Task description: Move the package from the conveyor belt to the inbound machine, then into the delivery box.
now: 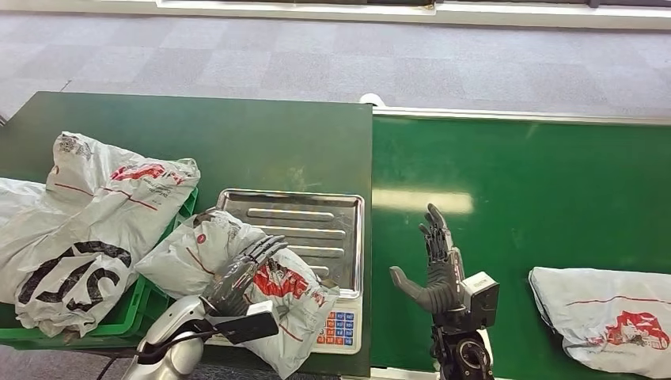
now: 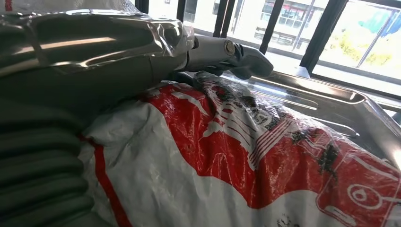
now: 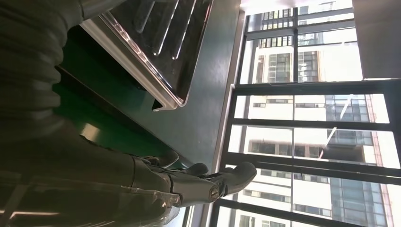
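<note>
A white package with red print (image 1: pixel 281 289) lies half on the steel tray (image 1: pixel 316 218) of the inbound scale and hangs over its near left corner. My left hand (image 1: pixel 241 273) rests on top of it, fingers stretched out along the plastic. The left wrist view shows the same package (image 2: pixel 236 156) right under that hand (image 2: pixel 94 52), with the tray (image 2: pixel 321 99) behind. My right hand (image 1: pixel 439 269) stands upright and open over the green conveyor belt (image 1: pixel 538 182), holding nothing. A second white package (image 1: pixel 609 317) lies on the belt to its right.
The green delivery box (image 1: pixel 130 313) stands left of the scale, piled with several white packages (image 1: pixel 95 214). The scale's keypad (image 1: pixel 339 326) faces me under the tray. In the right wrist view, the tray's edge (image 3: pixel 161 97) and my right hand (image 3: pixel 189 184) show against windows.
</note>
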Available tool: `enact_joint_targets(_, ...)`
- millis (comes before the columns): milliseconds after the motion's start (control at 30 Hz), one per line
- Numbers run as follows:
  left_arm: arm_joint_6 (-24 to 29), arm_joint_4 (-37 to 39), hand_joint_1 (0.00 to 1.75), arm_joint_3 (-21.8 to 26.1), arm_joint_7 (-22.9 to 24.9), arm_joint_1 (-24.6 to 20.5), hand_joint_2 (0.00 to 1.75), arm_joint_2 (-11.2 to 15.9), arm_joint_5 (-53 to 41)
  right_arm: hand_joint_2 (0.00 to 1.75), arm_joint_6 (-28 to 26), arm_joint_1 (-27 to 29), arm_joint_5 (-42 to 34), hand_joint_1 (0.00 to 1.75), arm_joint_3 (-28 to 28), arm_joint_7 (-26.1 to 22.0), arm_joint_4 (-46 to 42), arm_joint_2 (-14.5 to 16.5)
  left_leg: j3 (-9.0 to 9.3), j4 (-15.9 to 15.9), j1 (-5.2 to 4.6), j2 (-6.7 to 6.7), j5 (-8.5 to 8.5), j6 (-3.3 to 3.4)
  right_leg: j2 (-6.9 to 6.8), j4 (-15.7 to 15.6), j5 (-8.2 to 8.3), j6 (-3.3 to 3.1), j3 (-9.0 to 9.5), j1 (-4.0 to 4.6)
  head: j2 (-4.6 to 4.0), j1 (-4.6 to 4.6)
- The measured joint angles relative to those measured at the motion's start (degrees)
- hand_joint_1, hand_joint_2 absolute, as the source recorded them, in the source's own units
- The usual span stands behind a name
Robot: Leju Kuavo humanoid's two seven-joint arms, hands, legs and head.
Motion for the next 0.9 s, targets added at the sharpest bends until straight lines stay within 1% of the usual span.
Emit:
enact_joint_targets(267,-0.8,1.2,0.00,0.0,0.7,-0.7,1.75,0.0,-0.2,1.75,0.0,0.2,0.2,0.00,-0.3,0.0,-0.1,0.2,0.63,0.0,0.00,-0.02,0.00,-0.02,0.00,0.0,-0.02,-0.01,0.64,0.00,0.00,0.00)
enact_joint_targets(300,-0.9,1.3,0.04,0.0,0.8,-0.8,1.75,0.0,-0.2,1.75,0.0,0.2,0.3,0.00,-0.4,0.1,-0.1,0.2,0.69,0.0,0.00,-0.03,-0.02,-0.03,0.00,0.0,-0.03,-0.01,0.70,0.00,0.00,0.01)
enact_joint_targets(400,-1.1,1.5,0.61,0.0,1.1,-1.0,1.75,0.0,-0.1,1.75,0.0,0.2,0.3,0.00,-0.5,0.1,-0.3,0.4,0.80,0.0,0.00,-0.03,-0.05,-0.05,0.00,0.0,-0.06,-0.01,0.82,0.00,0.00,0.00)
enact_joint_targets(433,-1.2,1.5,0.93,0.0,1.2,-1.0,1.75,0.0,0.0,1.75,0.0,0.2,0.4,0.00,-0.5,0.1,-0.4,0.5,0.83,0.0,0.00,-0.03,-0.06,-0.05,0.00,0.0,-0.07,-0.01,0.84,0.00,0.00,-0.01)
enact_joint_targets(533,-1.3,1.6,1.64,0.0,1.2,-1.0,1.75,0.0,0.2,1.75,0.0,0.2,0.4,0.00,-0.5,0.3,-0.7,0.7,0.89,0.0,0.00,-0.04,-0.06,-0.05,0.00,0.0,-0.07,-0.01,0.90,0.00,0.00,-0.01)
enact_joint_targets(600,-1.3,1.6,1.72,0.0,1.2,-1.1,1.75,0.0,0.4,1.75,0.0,0.1,0.4,0.00,-0.6,0.4,-0.9,0.7,0.91,0.0,0.00,-0.05,-0.07,-0.05,0.00,0.0,-0.08,-0.01,0.92,0.00,0.00,-0.01)
enact_joint_targets(900,-0.8,1.9,1.75,0.0,0.8,-1.9,1.75,-0.1,0.6,1.75,-0.1,-0.2,0.4,0.00,-0.7,0.7,-1.3,1.0,0.84,0.0,0.00,-0.06,0.03,-0.03,-0.02,0.0,-0.01,-0.02,0.82,0.00,0.00,-0.01)
